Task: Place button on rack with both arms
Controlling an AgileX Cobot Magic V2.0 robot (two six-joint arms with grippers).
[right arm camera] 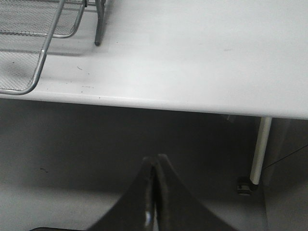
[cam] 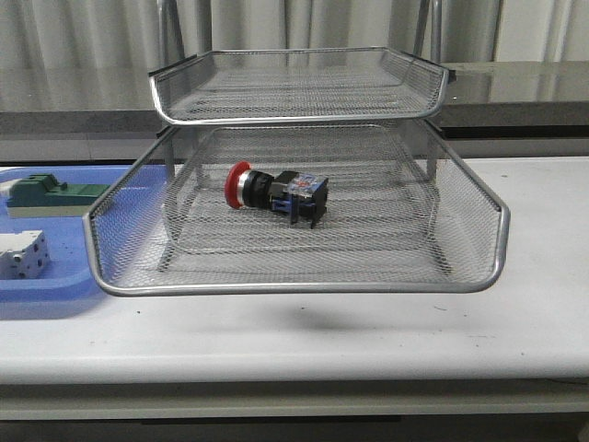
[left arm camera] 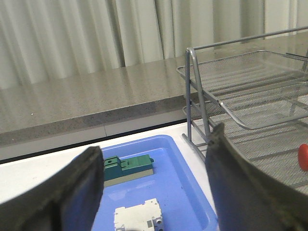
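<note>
Blue tray [cam: 55,281] beside rack [cam: 294,285]; button [cam: 274,193] inside.

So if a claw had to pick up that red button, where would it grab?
Probably the black body of the button, from the rack's open front: it lies on its side, red cap pointing left, and the upper tray blocks a top approach.

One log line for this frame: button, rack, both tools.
button: lying in rack lower tier, cap left | left tool: open, empty, over blue tray | right tool: shut, empty, off table edge
</note>
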